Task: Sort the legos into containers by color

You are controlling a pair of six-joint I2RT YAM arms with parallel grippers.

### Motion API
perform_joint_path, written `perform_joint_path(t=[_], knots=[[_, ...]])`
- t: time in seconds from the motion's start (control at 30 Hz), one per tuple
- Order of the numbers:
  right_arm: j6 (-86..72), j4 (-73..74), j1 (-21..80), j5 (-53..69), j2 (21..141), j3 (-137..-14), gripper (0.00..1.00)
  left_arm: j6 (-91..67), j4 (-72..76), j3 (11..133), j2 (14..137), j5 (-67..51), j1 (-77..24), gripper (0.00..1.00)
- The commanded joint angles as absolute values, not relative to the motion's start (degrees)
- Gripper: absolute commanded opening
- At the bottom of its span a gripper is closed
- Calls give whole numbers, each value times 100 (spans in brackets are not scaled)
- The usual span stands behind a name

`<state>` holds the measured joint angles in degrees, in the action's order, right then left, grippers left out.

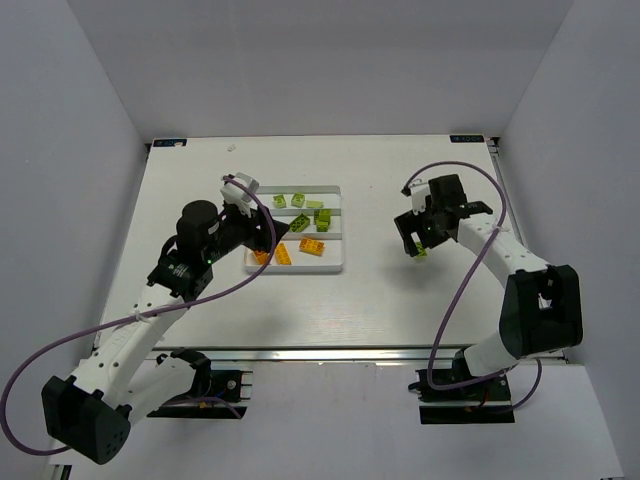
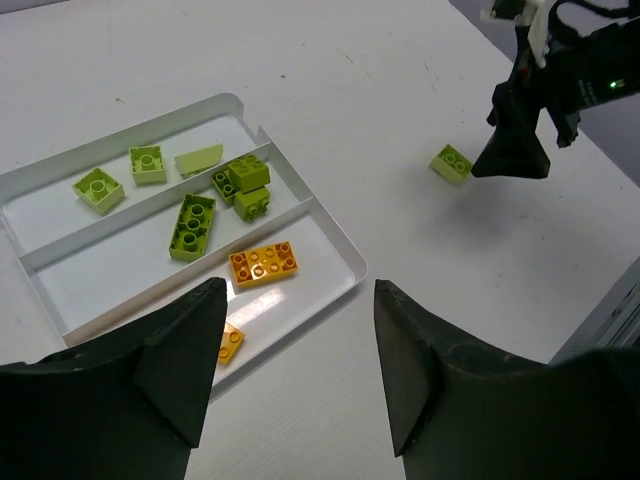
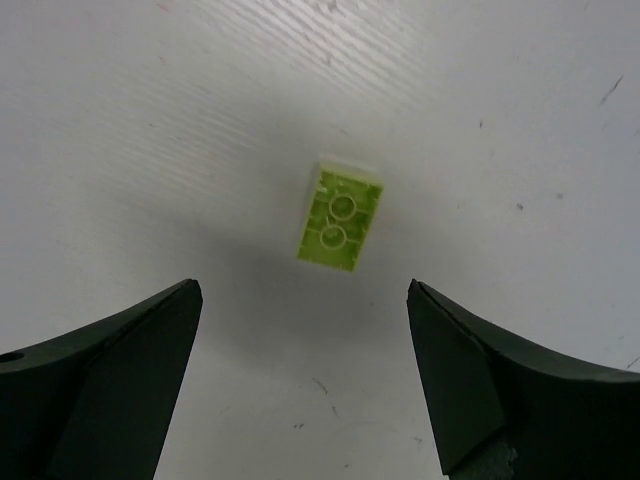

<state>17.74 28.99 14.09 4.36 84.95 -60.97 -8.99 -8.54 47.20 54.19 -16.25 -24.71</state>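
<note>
Sorting looked nearly finished. The left gripper [image 2: 298, 290] hung over the near edge of the tray [image 2: 110, 285] with its jaws spread and nothing between them. The compartment closest beneath those jaws held only orange legos [image 2: 263, 264], one of them partly hidden behind a finger. The middle and farthest compartments beyond held only lime green legos [image 2: 191, 225]. What seemed left was one stray green brick [image 3: 340, 218] on the table [image 3: 520, 90], well apart from the tray and far off to the side of the left jaws. The right gripper [image 3: 303, 290] hovered above that brick, jaws wide apart and gripping nothing. In its wrist view the brick lay upside down just ahead of the fingertips, roughly midway between them, touching neither. By my judgement it wanted only a grasp and a carry to a green compartment.
</note>
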Motion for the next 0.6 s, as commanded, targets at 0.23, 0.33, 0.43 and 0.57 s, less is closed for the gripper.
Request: perform_joint_path(t=[0.23,0.33,0.43,0.57], knots=[[1134,2558,1160,-62,9421,-6055,82,-905,-729,4772,5142,-1731,-2496,72],[1064,2575,1125,202,9764,-6240,75,-905,-729,4772,5142,-1731,-2496,72],[1011,2540,1116,167,10028,-6354,62,-896,-738,4773,5107,-1723,-2496,72],[1046,2522,1081,176,10151,-6433,40,-896,-729,4764,5054,-1714,-2496,72]])
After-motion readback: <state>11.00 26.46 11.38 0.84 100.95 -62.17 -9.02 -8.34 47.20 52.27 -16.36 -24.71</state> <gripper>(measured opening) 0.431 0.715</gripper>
